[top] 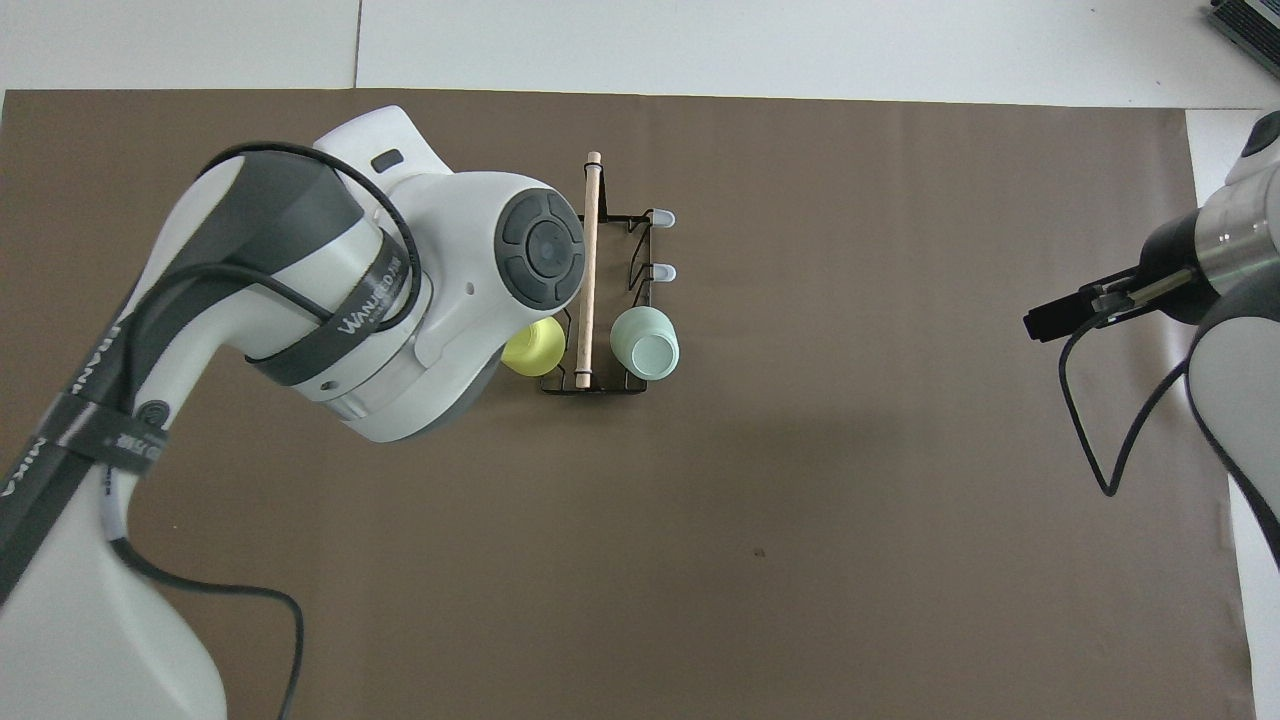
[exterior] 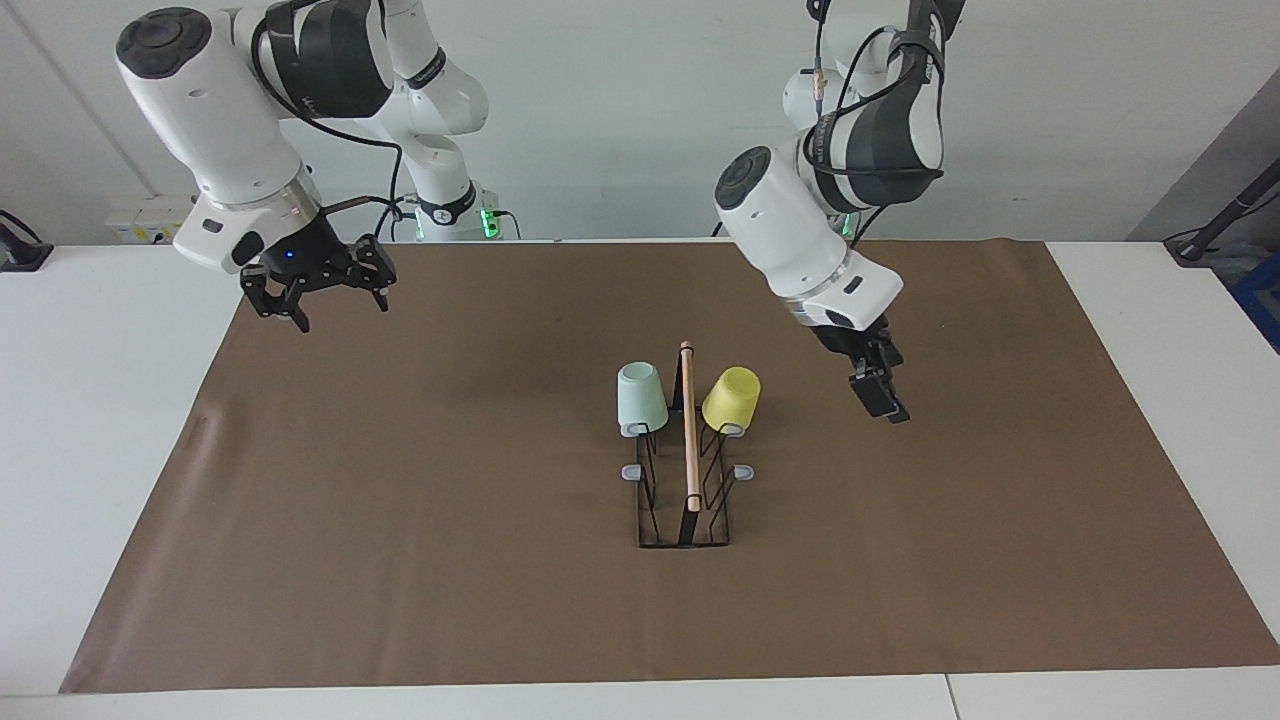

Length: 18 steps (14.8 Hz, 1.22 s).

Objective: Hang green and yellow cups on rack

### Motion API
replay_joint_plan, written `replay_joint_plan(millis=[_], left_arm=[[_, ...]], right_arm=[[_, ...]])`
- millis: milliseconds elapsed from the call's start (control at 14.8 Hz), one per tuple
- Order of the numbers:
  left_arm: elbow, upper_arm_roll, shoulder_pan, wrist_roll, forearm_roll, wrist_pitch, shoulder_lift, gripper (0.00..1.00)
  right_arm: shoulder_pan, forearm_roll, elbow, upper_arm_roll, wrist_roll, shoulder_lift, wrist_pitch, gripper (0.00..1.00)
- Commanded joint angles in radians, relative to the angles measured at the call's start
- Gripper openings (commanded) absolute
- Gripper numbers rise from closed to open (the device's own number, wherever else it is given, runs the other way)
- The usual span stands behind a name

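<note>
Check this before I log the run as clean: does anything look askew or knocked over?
Nothing stands out. The green cup and yellow cup sit upside down on the rack, one on each side, the yellow leaning slightly outward. The rack stands upright.

Left hand (exterior: 880,395) hidden overhead

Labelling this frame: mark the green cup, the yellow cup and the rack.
green cup (exterior: 641,398), facing view, its side wall
yellow cup (exterior: 731,398), facing view, its side wall
rack (exterior: 689,440), facing view, its wooden top rod
</note>
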Motion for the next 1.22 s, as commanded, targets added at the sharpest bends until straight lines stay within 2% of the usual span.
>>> replay_joint_plan(millis=[0,135,405,608,945,1148], left_arm=[[-0.031,-0.011,0.077,0.110,-0.054,0.084,-0.018,1.00],[-0.046,-0.009,0.120,0.227,-0.116,0.139,-0.018,1.00],[-0.077,-0.012,0.216,0.409,-0.232,0.294,-0.023,1.00],[-0.077,-0.012,0.273,0.612,-0.355,0.351,-0.019,1.00],[-0.074,-0.012,0.348,0.975,-0.539,0.354,-0.023,1.00],[-0.074,-0.012,0.371,1.166,-0.582,0.292,-0.053,1.00]], right_arm=[[0.005,-0.009,0.020,0.001,0.052,0.001,-0.027,1.00],[0.015,-0.011,0.020,-0.003,0.052,0.001,-0.026,1.00],[0.116,-0.011,0.031,-0.120,0.052,0.004,-0.027,1.00],[0.127,-0.015,0.057,-0.123,0.052,0.012,-0.041,1.00],[0.129,-0.015,0.062,-0.128,0.052,0.013,-0.044,1.00],[0.124,-0.015,0.062,-0.125,0.052,0.015,-0.042,1.00]])
